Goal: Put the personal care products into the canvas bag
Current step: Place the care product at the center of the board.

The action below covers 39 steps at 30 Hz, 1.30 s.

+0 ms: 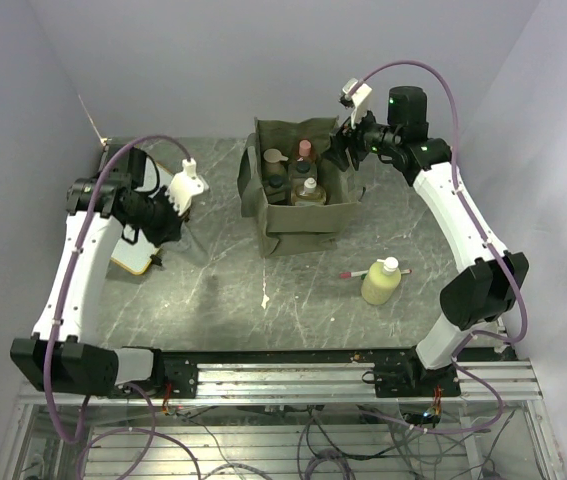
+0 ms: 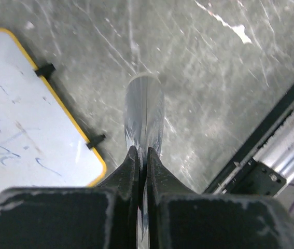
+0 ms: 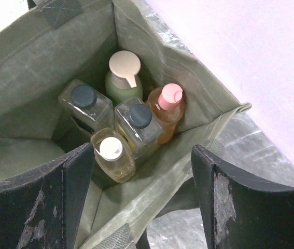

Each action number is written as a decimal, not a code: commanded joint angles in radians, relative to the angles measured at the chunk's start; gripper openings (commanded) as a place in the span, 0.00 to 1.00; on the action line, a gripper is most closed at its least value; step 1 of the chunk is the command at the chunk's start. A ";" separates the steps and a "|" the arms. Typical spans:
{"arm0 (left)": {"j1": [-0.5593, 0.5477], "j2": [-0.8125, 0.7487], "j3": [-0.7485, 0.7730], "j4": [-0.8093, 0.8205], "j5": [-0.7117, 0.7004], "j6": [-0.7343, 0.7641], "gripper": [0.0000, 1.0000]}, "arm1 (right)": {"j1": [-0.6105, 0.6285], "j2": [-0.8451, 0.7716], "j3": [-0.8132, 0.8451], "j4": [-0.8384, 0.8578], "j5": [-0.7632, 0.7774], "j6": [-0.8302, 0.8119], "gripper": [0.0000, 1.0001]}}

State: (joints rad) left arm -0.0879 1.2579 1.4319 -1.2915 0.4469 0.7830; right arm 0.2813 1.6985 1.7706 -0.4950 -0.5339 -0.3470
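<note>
My left gripper (image 2: 141, 155) is shut on a grey tube (image 2: 144, 111), which sticks out past the fingertips above the table, just right of the whiteboard's corner. In the top view the left gripper (image 1: 166, 232) sits at the table's left. The canvas bag (image 1: 293, 225) stands open at the back centre. My right gripper (image 3: 147, 207) hangs open over the canvas bag (image 3: 27, 67), holding nothing. Inside stand a green bottle (image 3: 122, 78), an orange bottle (image 3: 168, 106), two clear square bottles (image 3: 84, 104) and a yellowish bottle (image 3: 113, 155). A yellow-green bottle (image 1: 381, 281) lies on the table.
A yellow-framed whiteboard (image 2: 17, 129) lies under the left arm, at the left whiteboard (image 1: 141, 258) edge of the table. A pen (image 1: 356, 272) lies just behind the yellow-green bottle. A white smear (image 1: 265, 298) marks the table. The metal rail (image 1: 363, 375) runs along the near edge.
</note>
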 commanded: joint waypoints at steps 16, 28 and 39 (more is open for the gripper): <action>-0.261 0.263 0.101 0.241 -0.257 -0.153 0.07 | -0.028 -0.218 -0.114 -0.216 0.025 -0.095 0.75; -0.279 0.307 0.058 0.254 -0.257 -0.119 0.12 | -0.036 -0.328 -0.230 -0.298 0.033 -0.154 0.75; -0.287 0.317 0.050 0.243 -0.253 -0.105 0.29 | -0.035 -0.386 -0.256 -0.472 0.044 -0.202 0.74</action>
State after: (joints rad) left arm -0.3637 1.5742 1.4769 -1.0599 0.1989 0.6651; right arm 0.2516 1.3647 1.5414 -0.8909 -0.5049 -0.5228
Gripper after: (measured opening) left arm 0.270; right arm 0.746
